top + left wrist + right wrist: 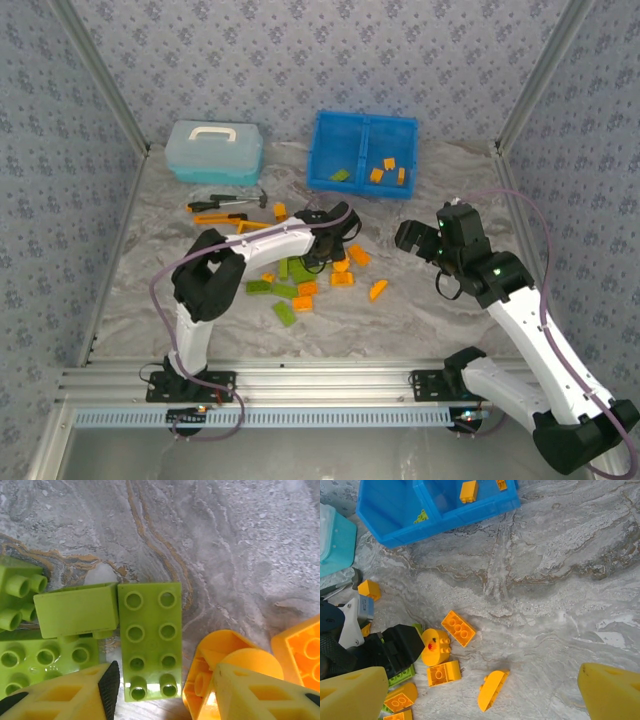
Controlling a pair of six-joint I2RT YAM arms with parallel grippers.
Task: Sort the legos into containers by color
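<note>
— At the middle of the table [480, 300], what is your left gripper [167, 682] doing?

— It is hanging low over the scattered legos [300, 280], jaws standing part-way apart. A lime brick [150, 640] is lying between them, its edge just beside my left pad [110, 685], and a rounded orange piece [222, 652] is sitting under the other finger. Whether I am clamping either one, I cannot tell.

— And farther out?

— My right gripper [480, 677] is hovering to the right of the pile, jaws standing wide apart with nothing between them; a curved orange piece [492, 690] is lying on the marble below. Beyond, at the far edge, the blue tray [320, 150] is holding one green piece [340, 175] in its left compartment and three orange ones [388, 170] in its right.
</note>
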